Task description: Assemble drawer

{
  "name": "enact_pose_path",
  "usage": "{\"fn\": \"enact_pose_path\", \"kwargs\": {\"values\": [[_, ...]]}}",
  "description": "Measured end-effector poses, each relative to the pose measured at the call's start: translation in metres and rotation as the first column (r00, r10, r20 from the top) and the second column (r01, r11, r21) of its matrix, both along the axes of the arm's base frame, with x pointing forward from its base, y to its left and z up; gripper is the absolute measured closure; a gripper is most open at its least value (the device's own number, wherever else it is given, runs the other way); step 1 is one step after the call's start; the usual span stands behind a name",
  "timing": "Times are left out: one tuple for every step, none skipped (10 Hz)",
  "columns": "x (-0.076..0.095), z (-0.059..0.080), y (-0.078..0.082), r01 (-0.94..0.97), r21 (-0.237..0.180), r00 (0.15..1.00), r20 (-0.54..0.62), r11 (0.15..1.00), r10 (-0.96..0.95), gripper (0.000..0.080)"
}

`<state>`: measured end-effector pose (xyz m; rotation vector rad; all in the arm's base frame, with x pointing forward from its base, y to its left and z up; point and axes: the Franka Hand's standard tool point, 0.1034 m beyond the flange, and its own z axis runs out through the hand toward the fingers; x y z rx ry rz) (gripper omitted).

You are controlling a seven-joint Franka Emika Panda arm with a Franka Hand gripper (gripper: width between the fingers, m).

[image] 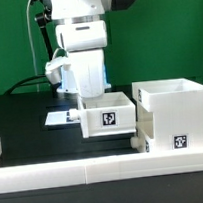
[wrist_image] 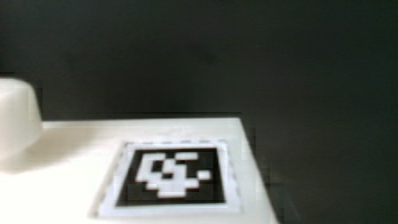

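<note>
The small tray (image: 109, 117) of the drawer kit is held up off the bench by the gripper, open top up, tagged face toward the exterior camera. I judge it to be light, stiff, thin-walled plastic with a smooth skin, so it will likely slip or swing if pinched at a corner. The best hold is to take one upright wall across its thickness, near the middle of that wall, and keep clear of the tag.

The wrist view shows a tagged white face (wrist_image: 175, 172) close below the camera, too blurred to tell which part it belongs to.

The gripper (image: 91, 90) hangs over the tray's rear wall. Its fingertips are pinching the wall.

The large shell (image: 172, 103) stands just beside the tray, toward the front corner on the exterior view's right; whether they touch I cannot tell. The border rail (image: 86, 173) runs along the front edge of the bench (image: 21, 117), and the marker board (image: 61, 117) lies flat behind it.
</note>
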<state>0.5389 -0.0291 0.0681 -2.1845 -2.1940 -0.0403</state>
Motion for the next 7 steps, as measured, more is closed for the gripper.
{"fn": "enact_pose_path", "kwargs": {"values": [[-0.0003,-0.0016,0.0019,0.002,0.002,1.0,-0.003,1.0,-0.002,0.0757],[0.0002,-0.0015,0.0039,0.001,0.002,1.0,-0.001,1.0,-0.001,0.0757],[0.0027,-0.0011,0.006,0.005,0.003,1.0,0.017,1.0,-0.005,0.0757],[0.0023,-0.0013,0.0069,0.005,0.003,1.0,0.014,1.0,-0.006,0.0757],[0.0022,-0.0014,0.0064,0.006,0.003,1.0,0.014,1.0,-0.006,0.0757],[0.002,-0.0017,0.0061,0.007,0.003,1.0,0.013,1.0,-0.007,0.0757],[0.0018,-0.0021,0.0059,0.007,0.003,1.0,0.013,1.0,-0.007,0.0757]]}}
